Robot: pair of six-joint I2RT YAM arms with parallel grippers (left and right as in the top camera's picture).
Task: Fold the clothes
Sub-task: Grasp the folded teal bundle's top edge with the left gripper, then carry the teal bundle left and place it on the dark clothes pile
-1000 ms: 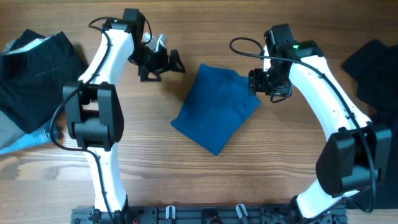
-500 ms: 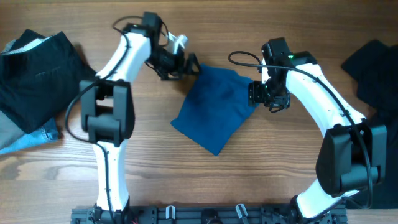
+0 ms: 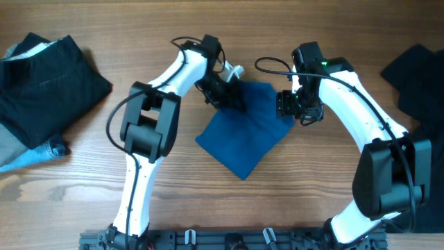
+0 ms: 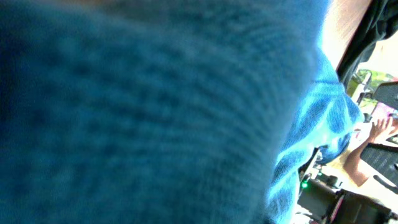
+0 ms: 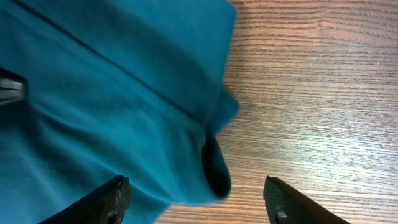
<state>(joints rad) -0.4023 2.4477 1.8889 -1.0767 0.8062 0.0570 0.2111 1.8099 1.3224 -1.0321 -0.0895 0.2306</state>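
- Folded royal-blue fabric shirt (image 3: 243, 132) lies mid-way across the wooden desk (image 3: 319, 201).
- My left gripper (image 3: 234, 101) is at its upper-left edge; wrist view all blue cloth, grip state can't tell.
- My right gripper (image 3: 290, 105) is released, fingers spread over the shirt's right edge.

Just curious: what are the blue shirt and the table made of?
The blue shirt looks like a soft, matte knit, perhaps cotton: the left wrist view shows fine looped rows. The table looks like wood or wood-look laminate, with grain lines and a slight sheen.

Black garments (image 3: 48, 76) block the table (image 3: 305, 201) at left.
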